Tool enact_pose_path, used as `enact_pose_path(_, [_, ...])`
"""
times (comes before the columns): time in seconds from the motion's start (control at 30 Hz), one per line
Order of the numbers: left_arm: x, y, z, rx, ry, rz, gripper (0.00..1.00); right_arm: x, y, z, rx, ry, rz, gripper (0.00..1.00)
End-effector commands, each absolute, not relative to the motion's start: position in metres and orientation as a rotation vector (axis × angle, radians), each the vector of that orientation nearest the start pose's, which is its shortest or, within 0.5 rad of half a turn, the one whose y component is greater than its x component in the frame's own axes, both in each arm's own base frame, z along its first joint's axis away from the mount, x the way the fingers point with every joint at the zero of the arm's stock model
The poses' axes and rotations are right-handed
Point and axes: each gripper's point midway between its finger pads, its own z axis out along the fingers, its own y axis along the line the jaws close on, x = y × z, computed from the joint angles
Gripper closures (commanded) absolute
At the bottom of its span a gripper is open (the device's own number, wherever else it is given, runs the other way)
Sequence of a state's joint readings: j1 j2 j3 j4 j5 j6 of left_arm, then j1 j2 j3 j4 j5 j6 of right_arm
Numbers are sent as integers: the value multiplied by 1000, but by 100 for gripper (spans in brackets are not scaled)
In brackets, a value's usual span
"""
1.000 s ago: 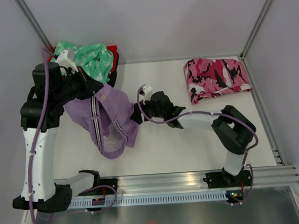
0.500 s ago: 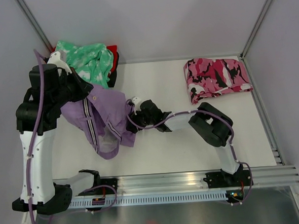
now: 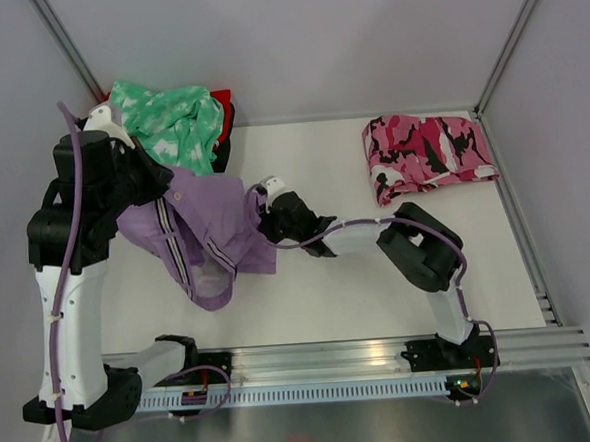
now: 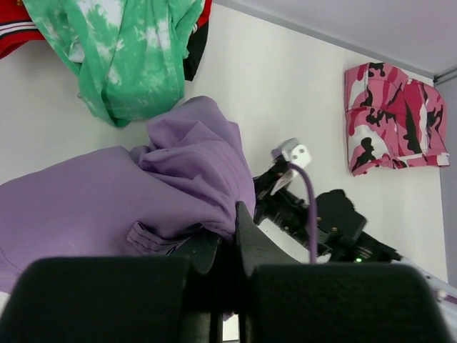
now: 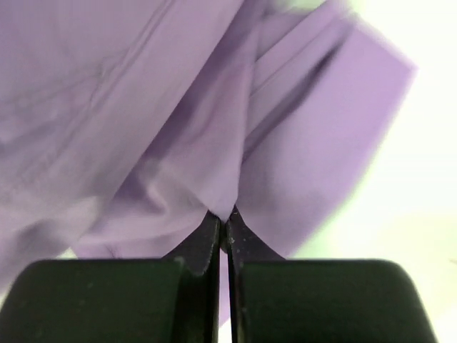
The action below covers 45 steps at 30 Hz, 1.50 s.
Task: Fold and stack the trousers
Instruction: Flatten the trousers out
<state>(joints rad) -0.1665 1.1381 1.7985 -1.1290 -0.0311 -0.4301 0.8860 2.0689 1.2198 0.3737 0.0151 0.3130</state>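
The lilac-purple trousers (image 3: 210, 231) hang bunched at the table's left, with pale stripes showing along the waistband. My left gripper (image 3: 163, 189) holds their upper left part off the table; in the left wrist view the cloth (image 4: 143, 193) is pinched between its shut fingers (image 4: 251, 239). My right gripper (image 3: 267, 223) has shut on the right edge of the trousers; in the right wrist view a fold of purple cloth (image 5: 214, 143) is nipped at the fingertips (image 5: 226, 221).
A mint-green and white garment (image 3: 174, 123) lies heaped at the back left over a red one (image 3: 225, 113). A folded pink-black camouflage garment (image 3: 426, 153) lies at the back right. The enclosure's walls stand close on both sides.
My right gripper moved left to the trousers' edge and shut on the cloth. The left arm drew the trousers slightly left.
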Motion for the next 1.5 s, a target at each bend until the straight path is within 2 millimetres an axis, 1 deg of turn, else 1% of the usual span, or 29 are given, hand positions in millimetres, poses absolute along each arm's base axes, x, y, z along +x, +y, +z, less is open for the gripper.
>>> enact_pose_path(0.0, [262, -50, 436, -249, 1924, -321, 98, 412, 369, 167, -280, 1856, 435, 100])
enact_pose_path(0.03, [262, -52, 439, -231, 1916, -327, 98, 417, 346, 177, -242, 1867, 376, 100])
enact_pose_path(0.07, [264, -55, 443, -215, 1902, -342, 98, 419, 322, 215, -184, 1815, 362, 100])
enact_pose_path(0.13, [262, -68, 451, -153, 1883, -417, 98, 433, 254, 242, -42, 1796, 219, 100])
enact_pose_path(0.17, [262, -73, 453, -134, 1879, -442, 98, 424, 224, 278, 24, 1736, 207, 100])
enact_pose_path(0.23, [263, -79, 456, -102, 1875, -471, 98, 420, 157, 304, 143, 1694, 57, 100])
enact_pose_path(0.27, [264, -78, 455, -101, 1877, -465, 98, 402, 128, 335, 193, 1628, 33, 100])
enact_pose_path(0.3, [265, -75, 451, -113, 1892, -440, 98, 394, 103, 347, 231, 1604, -23, 100])
enact_pose_path(0.37, [264, -70, 447, -109, 1905, -408, 98, 363, 62, 378, 262, 1555, -120, 100])
enact_pose_path(0.43, [265, -60, 427, -129, 1967, -333, 98, 343, 32, 382, 291, 1579, -217, 100])
enact_pose_path(0.47, [268, -48, 415, -168, 1996, -261, 98, 328, 19, 400, 340, 1548, -225, 100])
enact_pose_path(0.5, [269, -41, 400, -189, 2032, -223, 98, 321, 14, 402, 344, 1554, -230, 100])
enact_pose_path(0.53, [274, -38, 364, -211, 2126, -196, 98, 307, 9, 401, 335, 1570, -229, 100])
enact_pose_path(0.57, [276, -32, 342, -246, 2180, -183, 98, 302, 9, 400, 348, 1575, -206, 100])
enact_pose_path(0.6, [272, -38, 302, -259, 2286, -221, 98, 297, 12, 396, 324, 1595, -174, 100])
enact_pose_path(0.67, [270, -41, 273, -273, 2340, -244, 98, 282, 17, 376, 257, 1658, -134, 100])
enact_pose_path(0.7, [264, -35, 246, -312, 2394, -204, 98, 280, 34, 364, 173, 1703, -50, 100])
enact_pose_path(0.8, [263, -16, 225, -369, 2407, -129, 98, 261, 68, 317, -21, 1840, 120, 100])
enact_pose_path(0.83, [261, -11, 213, -391, 2437, -112, 98, 248, 100, 304, -138, 1890, 310, 100])
enact_pose_path(0.87, [262, -8, 205, -404, 2462, -98, 98, 238, 117, 283, -200, 1941, 412, 100])
enact_pose_path(0.93, [264, 18, 195, -508, 2462, -8, 98, 210, 156, 250, -248, 2034, 708, 100])
enact_pose_path(1.03, [276, 54, 197, -680, 2399, 44, 98, 183, 171, 213, -167, 2133, 864, 100])
enact_pose_path(1.17, [288, 93, 192, -871, 2322, 47, 98, 161, 171, 196, -177, 2172, 867, 100])
enact_pose_path(1.23, [289, 100, 181, -885, 2351, 85, 94, 155, 175, 180, -227, 2223, 863, 88])
enact_pose_path(1.27, [291, 98, 178, -877, 2367, 64, 80, 154, 178, 173, -249, 2243, 863, 84])
enact_pose_path(1.33, [291, 85, 176, -857, 2383, -24, 49, 161, 183, 160, -276, 2291, 817, 61])
enact_pose_path(1.37, [293, 63, 180, -818, 2390, -156, 18, 172, 179, 156, -262, 2293, 745, 49])
enact_pose_path(1.4, [284, 52, 187, -788, 2367, -192, 14, 182, 179, 159, -252, 2282, 710, 31])
enact_pose_path(1.47, [272, 26, 195, -768, 2343, -222, 1, 207, 182, 167, -218, 2282, 629, 17])
